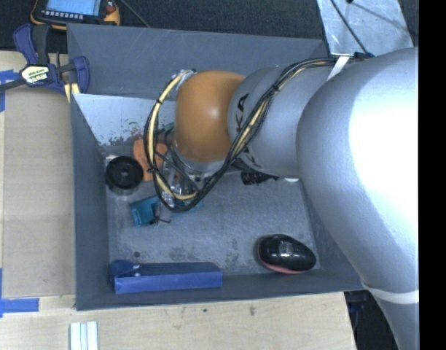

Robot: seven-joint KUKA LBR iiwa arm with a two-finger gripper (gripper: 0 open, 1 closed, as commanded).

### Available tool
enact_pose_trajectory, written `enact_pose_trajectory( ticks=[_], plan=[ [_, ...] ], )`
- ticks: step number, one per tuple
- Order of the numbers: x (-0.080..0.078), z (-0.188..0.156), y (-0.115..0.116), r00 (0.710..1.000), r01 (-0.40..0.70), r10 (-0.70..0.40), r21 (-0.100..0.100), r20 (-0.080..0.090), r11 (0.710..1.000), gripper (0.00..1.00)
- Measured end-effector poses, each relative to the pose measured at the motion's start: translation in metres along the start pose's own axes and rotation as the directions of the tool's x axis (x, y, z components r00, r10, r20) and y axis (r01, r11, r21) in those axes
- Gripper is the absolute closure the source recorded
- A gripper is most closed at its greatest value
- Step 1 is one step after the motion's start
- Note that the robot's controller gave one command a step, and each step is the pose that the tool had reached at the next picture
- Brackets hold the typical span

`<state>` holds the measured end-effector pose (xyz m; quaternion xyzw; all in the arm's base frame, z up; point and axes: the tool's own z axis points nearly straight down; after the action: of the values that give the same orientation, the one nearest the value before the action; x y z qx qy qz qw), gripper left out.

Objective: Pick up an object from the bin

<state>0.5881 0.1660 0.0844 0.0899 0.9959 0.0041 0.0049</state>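
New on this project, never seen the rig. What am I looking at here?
One camera looks down into a grey metal bin from above, slightly to one side. The big silver shape entering from the right is a robot arm; the orange dome and cables belong to its wrist. Its claw hangs under the dome, low over the bin's left middle, beside a small teal object and a black round thing. Further off lie a long blue block along the bottom wall and a black computer mouse at lower right. Whether the claw holds anything cannot be told here.
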Motion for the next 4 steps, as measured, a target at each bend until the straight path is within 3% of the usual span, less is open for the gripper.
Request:
enact_pose_trajectory(
  ticks=[1, 2, 3, 4],
  plan=[
    [-0.027, 0.013, 0.023, 0.999, -0.039, 0.04, 0.025, -0.034, 0.999, 1.0],
    [-0.027, 0.013, 0.023, 0.999, -0.04, 0.041, 0.025, -0.034, 0.999, 1.0],
    [-0.029, 0.012, 0.013, 0.999, -0.033, 0.033, 0.008, -0.017, 0.999, 1.0],
    [-0.029, 0.011, 0.012, 0.999, -0.036, 0.036, 0.009, -0.009, 0.999, 1.0]
  ],
)
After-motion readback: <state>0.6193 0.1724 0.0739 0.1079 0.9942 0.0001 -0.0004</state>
